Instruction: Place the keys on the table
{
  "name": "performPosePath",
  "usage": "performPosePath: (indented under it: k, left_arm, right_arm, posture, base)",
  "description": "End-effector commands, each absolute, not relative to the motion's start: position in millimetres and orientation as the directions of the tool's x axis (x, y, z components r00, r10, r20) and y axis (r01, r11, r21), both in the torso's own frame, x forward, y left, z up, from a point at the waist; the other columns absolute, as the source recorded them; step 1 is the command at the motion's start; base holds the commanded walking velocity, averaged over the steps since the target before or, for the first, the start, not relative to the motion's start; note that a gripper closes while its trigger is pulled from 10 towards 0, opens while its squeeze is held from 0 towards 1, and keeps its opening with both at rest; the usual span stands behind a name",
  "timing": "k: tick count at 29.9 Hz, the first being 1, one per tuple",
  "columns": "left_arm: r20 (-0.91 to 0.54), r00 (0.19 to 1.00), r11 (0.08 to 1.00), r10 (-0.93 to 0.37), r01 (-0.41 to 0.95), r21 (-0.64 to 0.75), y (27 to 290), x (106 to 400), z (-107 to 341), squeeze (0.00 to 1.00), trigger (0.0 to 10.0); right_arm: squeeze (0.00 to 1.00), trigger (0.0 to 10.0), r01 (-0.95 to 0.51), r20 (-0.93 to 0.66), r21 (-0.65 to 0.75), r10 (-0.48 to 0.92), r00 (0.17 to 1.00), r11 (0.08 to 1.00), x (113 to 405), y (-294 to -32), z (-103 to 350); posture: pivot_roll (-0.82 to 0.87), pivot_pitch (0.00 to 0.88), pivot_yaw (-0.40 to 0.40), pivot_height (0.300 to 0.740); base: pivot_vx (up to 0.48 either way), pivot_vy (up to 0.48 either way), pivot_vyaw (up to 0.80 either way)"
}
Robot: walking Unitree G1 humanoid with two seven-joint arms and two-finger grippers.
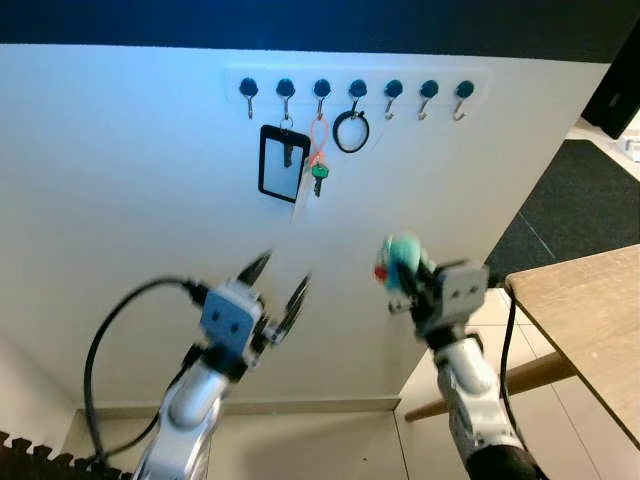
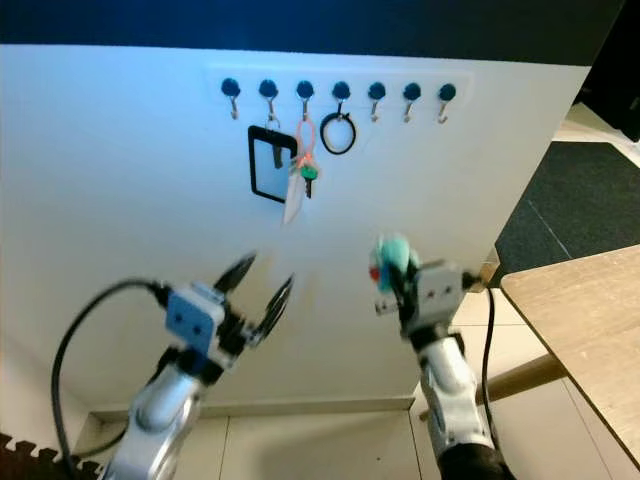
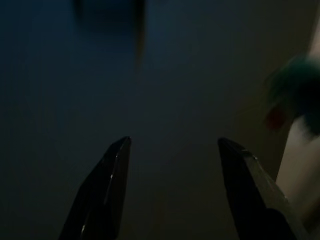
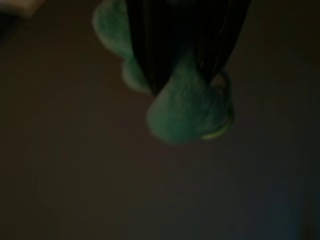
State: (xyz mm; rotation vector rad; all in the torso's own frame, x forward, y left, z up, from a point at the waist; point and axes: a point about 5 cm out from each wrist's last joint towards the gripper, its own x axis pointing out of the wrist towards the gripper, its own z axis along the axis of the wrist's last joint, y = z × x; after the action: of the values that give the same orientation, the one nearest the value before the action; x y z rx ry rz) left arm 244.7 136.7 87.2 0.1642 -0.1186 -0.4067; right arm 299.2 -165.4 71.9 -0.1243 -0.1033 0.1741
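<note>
The white wall (image 1: 130, 200) fills most of what stands before the robot, and high on it runs a row of hooks (image 1: 357, 92). On the hooks hang a black card holder (image 1: 283, 163), a pink loop with a green key (image 1: 319, 172) and a black ring (image 1: 351, 131). To the robot's right, lower and close to the wall, stands the wooden bench (image 1: 590, 320); I see one corner of it.

The right claw (image 1: 408, 280) is raised in front of the wall, and its fingers are closed on the keys (image 1: 402, 262), a bunch with a fluffy teal pendant and a small red part. The wrist view shows the teal fluff (image 4: 187, 112) pressed between the dark fingers, so the grip looks firm, I think.

The left claw (image 1: 278, 290) is up too, its fingers spread wide with nothing between them.

To do this step well, I believe the robot should turn to its right, bring the right claw over the bare wood, lower it close to the surface and only then open. A release from high up may let the bunch bounce or slide off the edge.
</note>
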Motion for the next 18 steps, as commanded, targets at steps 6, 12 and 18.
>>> performPosePath:
  k: [6,12,18]
  left_arm:
    - [-0.492,0.870,0.994,0.017,0.040,0.106,195,206,-28,0.00,10.0]
    - [-0.691,0.697,0.981,0.192,-0.140,0.132,218,167,-65,0.00,10.0]
    - [-0.697,0.689,0.977,0.199,-0.192,0.088,217,162,-70,0.00,10.0]
  right_arm:
    - [0.00,10.0,-0.209,-0.460,0.026,0.198,0.866,0.978,260,-166,-21]
    - [0.00,10.0,-0.069,-0.678,0.064,0.094,0.729,0.996,216,-176,-61]
    - [0.00,10.0,-0.022,-0.703,0.005,0.019,0.711,1.000,203,-185,-68]
  posture:
    - [0.07,0.057,-0.042,0.740]
    - [0.07,0.056,-0.055,0.740]
    - [0.06,0.051,-0.046,0.740]
  base:
    - [0.000,0.000,0.00]
    - [0.000,0.000,0.00]
    - [0.000,0.000,0.00]
